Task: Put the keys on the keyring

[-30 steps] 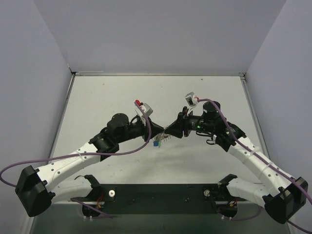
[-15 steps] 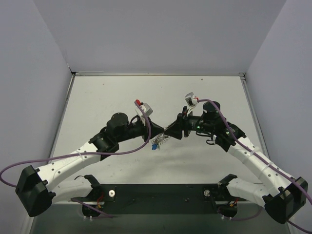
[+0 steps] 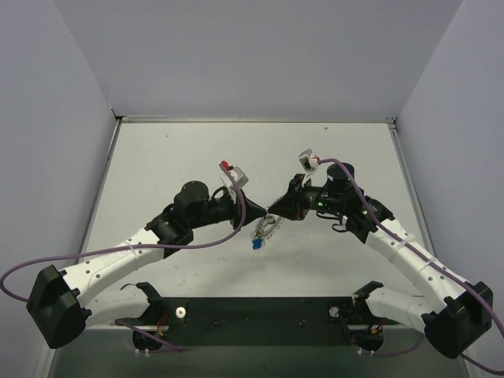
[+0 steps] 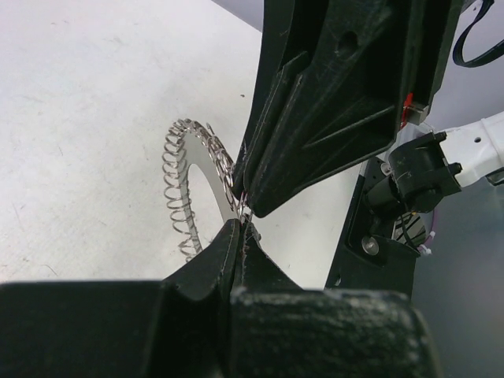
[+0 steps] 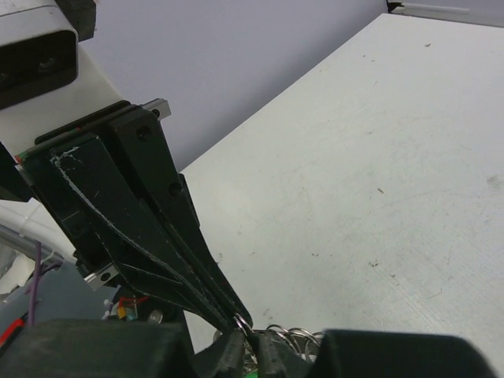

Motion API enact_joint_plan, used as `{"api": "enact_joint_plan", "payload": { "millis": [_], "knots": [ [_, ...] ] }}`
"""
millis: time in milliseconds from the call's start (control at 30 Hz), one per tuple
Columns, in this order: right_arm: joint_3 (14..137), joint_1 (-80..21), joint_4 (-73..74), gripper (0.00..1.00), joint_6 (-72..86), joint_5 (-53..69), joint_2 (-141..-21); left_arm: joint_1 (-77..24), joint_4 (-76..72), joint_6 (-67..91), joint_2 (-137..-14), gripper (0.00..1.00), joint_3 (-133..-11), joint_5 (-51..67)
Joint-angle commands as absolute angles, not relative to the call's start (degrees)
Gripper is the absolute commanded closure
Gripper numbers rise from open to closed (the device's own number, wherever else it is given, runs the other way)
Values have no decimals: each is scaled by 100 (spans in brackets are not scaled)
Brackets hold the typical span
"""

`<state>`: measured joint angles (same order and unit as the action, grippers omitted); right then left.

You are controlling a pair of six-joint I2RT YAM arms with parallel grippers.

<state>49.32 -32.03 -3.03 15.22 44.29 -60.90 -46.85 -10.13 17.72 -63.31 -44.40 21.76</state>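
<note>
Nearest, a blue-headed key (image 3: 256, 245) dangles from the low end of the keyring (image 3: 267, 228), which droops toward the table (image 3: 157, 157); I can't tell if it touches. Just beyond, the left gripper (image 3: 263, 209) is clamped tight on the coil's top. The right gripper (image 3: 276, 213), tip to tip with it, is pinched narrow on the same links. The other keys are bunched up and too small to sort out.

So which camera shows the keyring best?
The left wrist view: the keyring shows its coiled links sharp against the table. The top view shows it only as a tiny silvery tangle; the right wrist view catches just a few links at the bottom edge.
</note>
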Motion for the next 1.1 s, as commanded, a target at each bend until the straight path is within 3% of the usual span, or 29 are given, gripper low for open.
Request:
{"api": "enact_joint_plan", "payload": {
  "millis": [0,367,433,600,700,1067],
  "knots": [
    [4948,-3261,-729,96,1538,4728,-6144,-4746,-2013,1916,-6152,100,-4790,2680],
    [5361,-3261,-169,100,1231,4860,-6117,-4720,-1724,1688,-6196,99,-4860,2742],
    [5475,-3261,-36,100,1143,4887,-6117,-4720,-1618,1565,-6188,95,-4887,2768],
    [5748,-3270,421,100,818,5009,-6170,-4711,-1108,1293,-6284,68,-5158,2935],
    [5941,-3270,676,100,608,5159,-6284,-4693,-722,1021,-6293,61,-5351,3032],
    [6609,-3331,2021,100,-333,5300,-6644,-4544,2283,-228,-6679,56,-6835,3638]
  ]
}}
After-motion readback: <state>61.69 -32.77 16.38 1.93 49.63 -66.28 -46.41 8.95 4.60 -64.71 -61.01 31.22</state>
